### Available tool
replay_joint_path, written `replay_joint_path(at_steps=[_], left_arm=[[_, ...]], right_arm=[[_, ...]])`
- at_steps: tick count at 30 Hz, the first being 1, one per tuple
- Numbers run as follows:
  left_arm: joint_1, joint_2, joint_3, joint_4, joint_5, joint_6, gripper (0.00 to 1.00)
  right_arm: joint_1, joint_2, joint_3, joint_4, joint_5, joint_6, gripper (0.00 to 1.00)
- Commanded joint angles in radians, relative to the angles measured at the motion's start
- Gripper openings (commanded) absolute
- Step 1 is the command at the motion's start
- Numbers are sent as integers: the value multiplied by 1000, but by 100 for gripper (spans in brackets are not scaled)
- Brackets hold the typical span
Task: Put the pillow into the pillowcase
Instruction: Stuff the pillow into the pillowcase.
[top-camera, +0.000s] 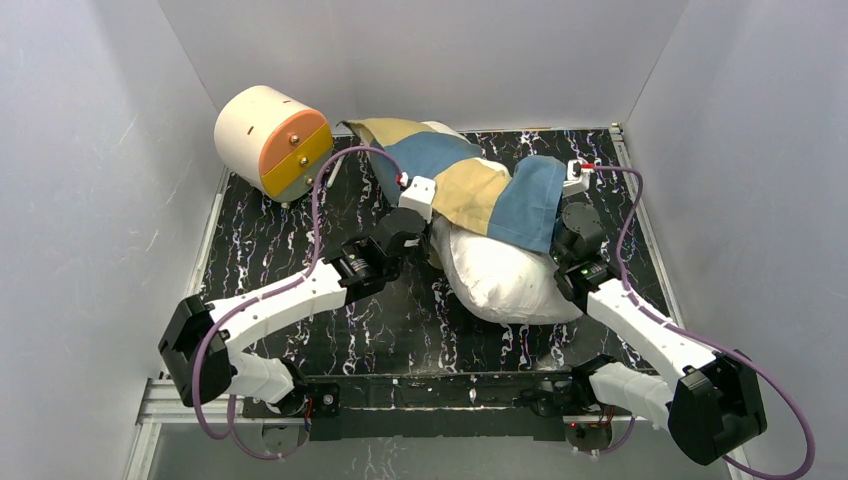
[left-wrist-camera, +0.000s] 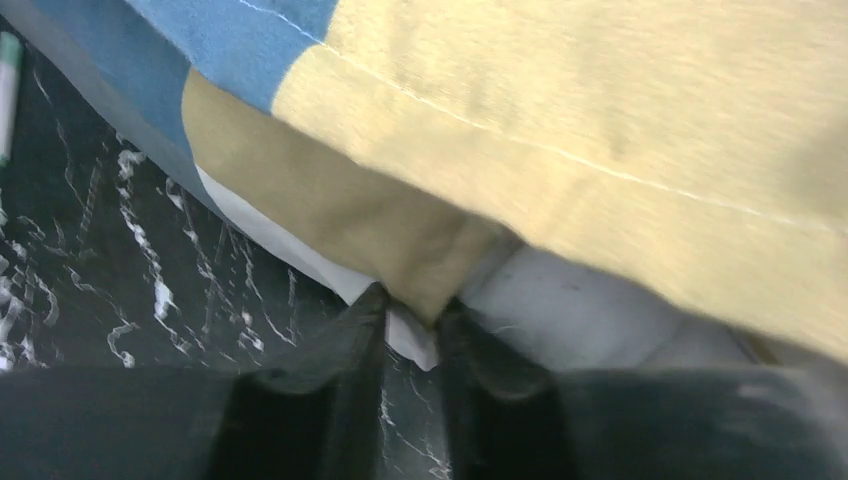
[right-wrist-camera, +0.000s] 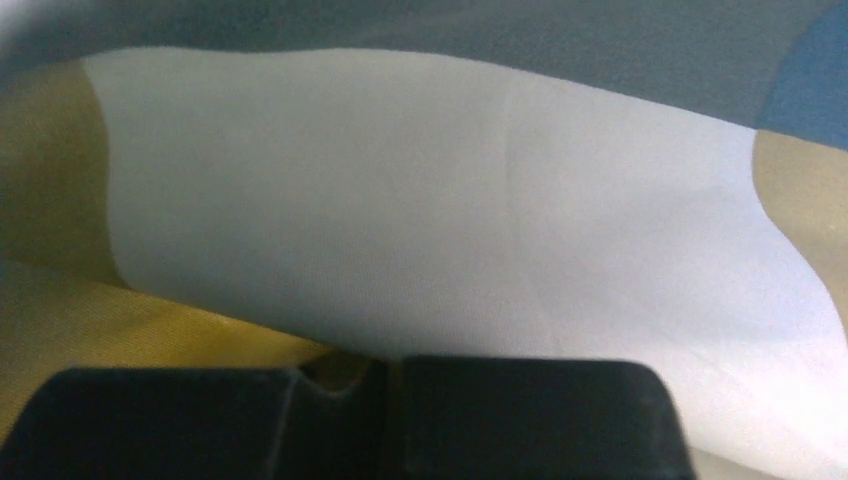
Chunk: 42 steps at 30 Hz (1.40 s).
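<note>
Only the left wrist view shows the left gripper (left-wrist-camera: 415, 330) pinching the pillowcase (left-wrist-camera: 600, 120) by its tan hem; the right wrist view shows the right gripper (right-wrist-camera: 345, 375) closed on tan cloth beside the pillow (right-wrist-camera: 450, 200). From above, white walls (top-camera: 90, 180) enclose a black marbled table (top-camera: 290, 225). The pillow lies diagonally right of centre, its far-left end sleeved and its bare end pointing near-right.
</note>
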Motion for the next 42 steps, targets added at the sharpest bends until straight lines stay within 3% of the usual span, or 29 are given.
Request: replay_joint_path(at_steps=[1,3,12,20,28,37,42], left_arm=[[-1,-78,60,58,-26,61,9],[-4,-129,53,43,25,43,0],[-23,-191,60,32,405,61,0],[-85,-125,86,87,613,63,0],[-121,-229,43,36,559,62,0],[-122,-279,-1,-56,516,78,0],[-122,-290,24,-48,574,56,0]], right_arm=[[0,-52,21,256,71,53,1],[2,-32,15,271,106,51,1],[110,64,24,319,365,-47,1],[283,134,19,390,690,-114,1],[285,75,-5,351,839,-170,1],[265,36,-2,299,803,-104,1],[240,24,-3,281,776,-53,1]])
